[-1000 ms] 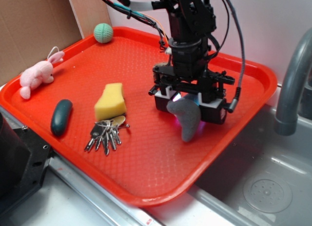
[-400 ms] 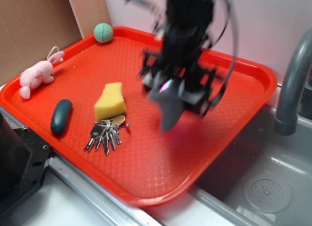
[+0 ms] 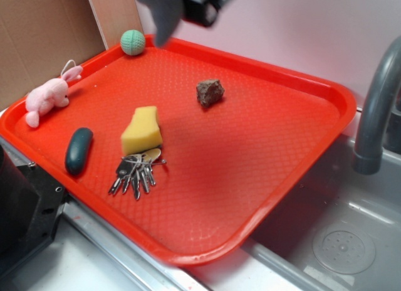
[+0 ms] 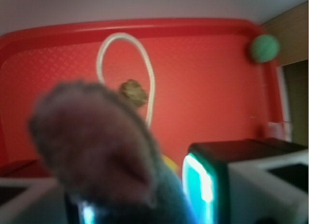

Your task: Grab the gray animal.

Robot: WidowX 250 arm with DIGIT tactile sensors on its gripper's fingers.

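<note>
Tool (image 3: 188, 5) is pinching the gray animal (image 3: 160, 12) high up in the air.
Gray toy is hanging above the far edge of the red tray (image 3: 294, 172), near the green ball (image 3: 133, 42). Brown lump (image 3: 210, 92), yellow sponge (image 3: 141, 130), keys (image 3: 136, 172) and pink bunny (image 3: 47, 98) are lying below. Grabbing looks done; next, I think, the squeeze just needs holding tight.

text: none legible | labels: none | brands: none | numbers: none | signs: none
</note>
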